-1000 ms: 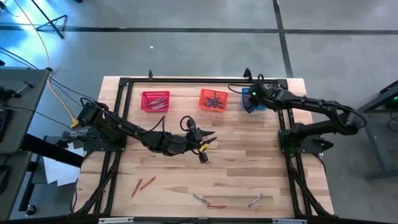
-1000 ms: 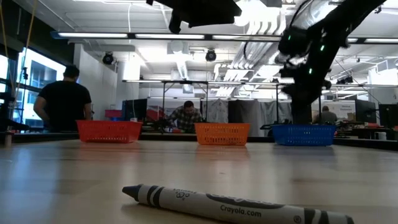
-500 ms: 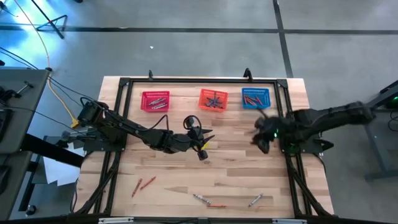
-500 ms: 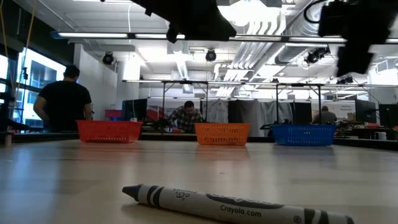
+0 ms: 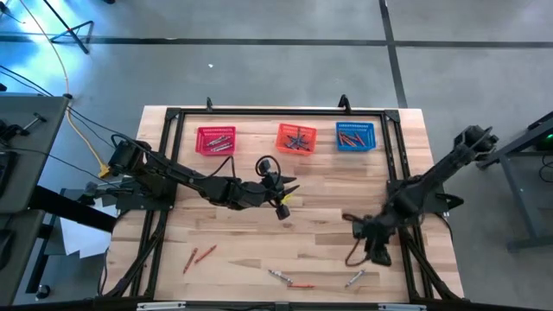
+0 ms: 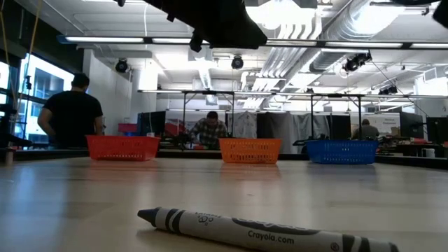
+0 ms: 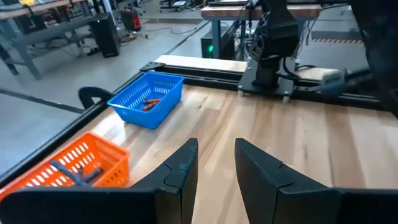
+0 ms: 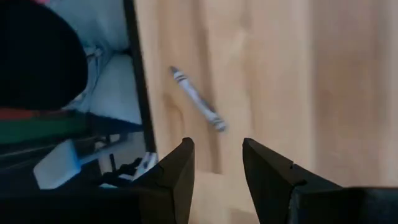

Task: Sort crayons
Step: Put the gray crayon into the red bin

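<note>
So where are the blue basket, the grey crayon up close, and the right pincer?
blue basket [image 5: 355, 136], high view, its rim.
grey crayon [image 6: 259, 233], low view, its paper wrapper.
right pincer [image 8: 214, 165], right wrist view, between its fingertips.

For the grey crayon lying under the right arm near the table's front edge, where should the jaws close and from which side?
Grip the grey crayon at mid-length, coming straight down with the jaws across its thin barrel. It lies flat and alone on the table, clear of other crayons. The right gripper hangs over it, open.

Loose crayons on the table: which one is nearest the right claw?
The grey crayon near the table's front edge, right of the others. The right claw hangs open just behind it; the red pair lies far left.
</note>
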